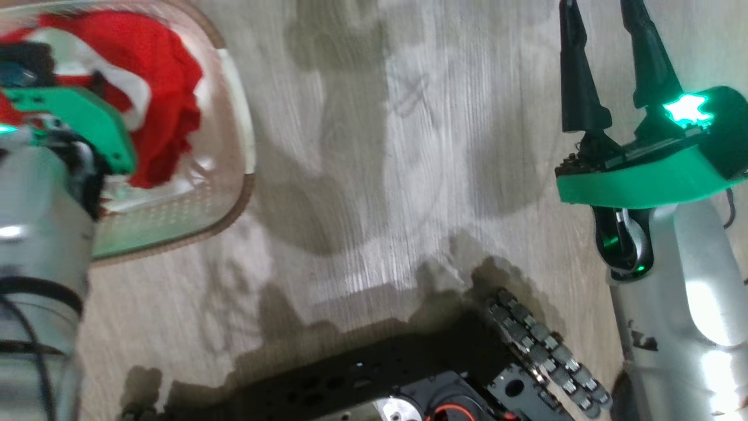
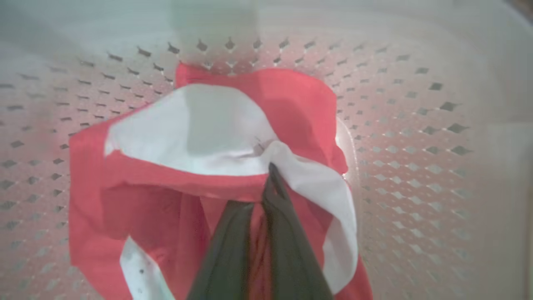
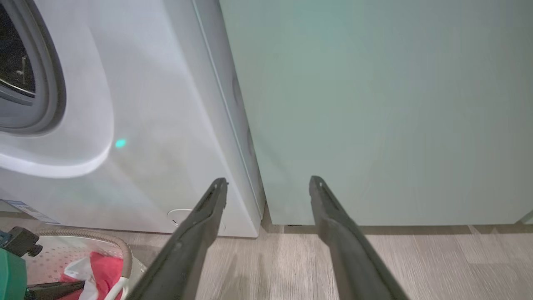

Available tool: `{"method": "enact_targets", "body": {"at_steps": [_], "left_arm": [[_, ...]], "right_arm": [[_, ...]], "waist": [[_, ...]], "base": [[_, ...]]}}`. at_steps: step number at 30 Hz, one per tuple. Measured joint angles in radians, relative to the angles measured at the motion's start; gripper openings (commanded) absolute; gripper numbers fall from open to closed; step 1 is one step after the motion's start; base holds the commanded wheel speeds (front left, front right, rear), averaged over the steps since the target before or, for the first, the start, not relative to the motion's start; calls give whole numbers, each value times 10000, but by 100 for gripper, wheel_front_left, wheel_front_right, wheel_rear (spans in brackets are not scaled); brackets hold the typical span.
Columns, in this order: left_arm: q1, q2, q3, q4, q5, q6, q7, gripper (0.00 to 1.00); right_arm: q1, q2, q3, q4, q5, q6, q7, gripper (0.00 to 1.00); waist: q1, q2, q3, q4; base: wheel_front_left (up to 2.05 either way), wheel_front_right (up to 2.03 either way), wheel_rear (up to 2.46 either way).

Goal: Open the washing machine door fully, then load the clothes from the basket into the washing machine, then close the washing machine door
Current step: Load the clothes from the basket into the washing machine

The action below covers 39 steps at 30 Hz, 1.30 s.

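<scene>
The garment (image 2: 200,183) is bright red with broad white parts. The basket (image 2: 416,137) is cream, with rows of small dark diamond holes in its walls, and its rim (image 1: 248,196) is brown with a woven look. The floor (image 1: 380,175) is pale grey-brown with a fine wood grain. The washing machine (image 3: 158,125) is white, with a grey ring (image 3: 54,83) around its opening. The cabinet (image 3: 374,104) is pale green. The right fingers (image 1: 575,76) are black, and the wrist cover (image 1: 637,181) under them is green.
</scene>
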Motion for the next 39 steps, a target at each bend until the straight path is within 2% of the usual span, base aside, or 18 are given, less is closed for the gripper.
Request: {"method": "enact_targets", "body": {"at_steps": [4, 9, 15, 28, 39], "left_arm": [[396, -453, -38, -113, -90, 2, -562, 0], [819, -732, -73, -525, -102, 56, -1011, 0], [1758, -884, -73, -1707, -111, 104, -1175, 0], [4693, -803, 322, -6892, -150, 830, -1187, 0], [7269, -458, 311, -10573, 119, 1703, -1024, 0]], "right_arm": [[27, -2, -157, 146, -150, 0, 0, 100], [431, -4, -274, 313, -328, 0, 0, 100], [821, -4, -420, 493, -598, 0, 0, 100], [1694, -4, -886, 591, -938, 0, 343, 100], [2847, -2, -1131, 688, -930, 0, 679, 100]], "waist": [[0, 0, -592, 352], [0, 0, -1442, 753], [0, 0, -2513, 1182], [-1, 0, -4686, 1909], [-1, 0, -6435, 2218]], "base": [[0, 0, 0], [0, 0, 0], [0, 0, 0], [0, 0, 0], [0, 0, 0]]}}
